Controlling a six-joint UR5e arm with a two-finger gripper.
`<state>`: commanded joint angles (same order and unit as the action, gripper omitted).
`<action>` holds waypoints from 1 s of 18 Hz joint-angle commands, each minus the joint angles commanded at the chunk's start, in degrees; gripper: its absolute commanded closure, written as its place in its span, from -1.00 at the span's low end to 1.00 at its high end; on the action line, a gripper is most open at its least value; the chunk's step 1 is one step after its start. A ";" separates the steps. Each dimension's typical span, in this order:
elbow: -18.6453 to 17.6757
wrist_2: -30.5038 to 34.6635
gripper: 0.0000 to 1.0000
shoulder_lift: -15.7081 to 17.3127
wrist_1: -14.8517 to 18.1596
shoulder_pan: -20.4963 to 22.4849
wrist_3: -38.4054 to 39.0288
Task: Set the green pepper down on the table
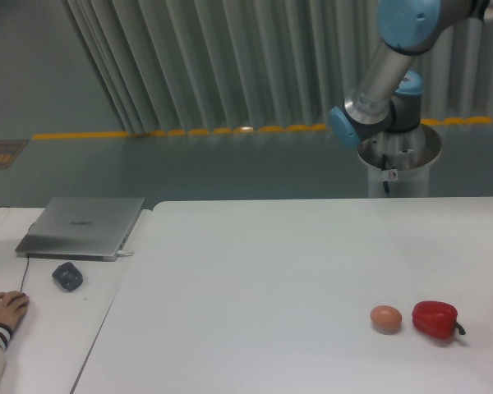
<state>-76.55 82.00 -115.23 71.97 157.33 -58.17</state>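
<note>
The green pepper does not show anywhere in this view, so I cannot say where it is. My tool is out of view too, past the upper right edge, and I cannot tell whether it is released, clenched or grasping anything.

The big white desk (255,271) that I work over fills the lower middle and right. On it, near its front right, lies a tan egg (385,318), and just beside the egg, on its right, a red pepper (435,319) with a dark stem pointing right; the two look apart by a narrow gap.

Only part of my arm (386,74) shows: a grey link with pale blue joint caps, slanting up from my base (398,168) behind the far edge of the desk toward the top right corner.

To the left stands a narrower white desk (41,328) bearing a closed grey laptop (82,226) and a dark mouse (67,276) in front of it. A person's hand (4,309) in a striped cuff rests at its left edge.
</note>
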 joint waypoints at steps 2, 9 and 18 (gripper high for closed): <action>-0.79 -0.09 0.11 1.50 3.08 -1.24 -1.93; -4.75 0.96 0.02 5.63 10.82 -5.28 -11.16; -10.20 4.92 0.02 6.60 11.88 -12.22 -13.19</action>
<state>-86.75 86.92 -108.63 83.85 145.12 -71.37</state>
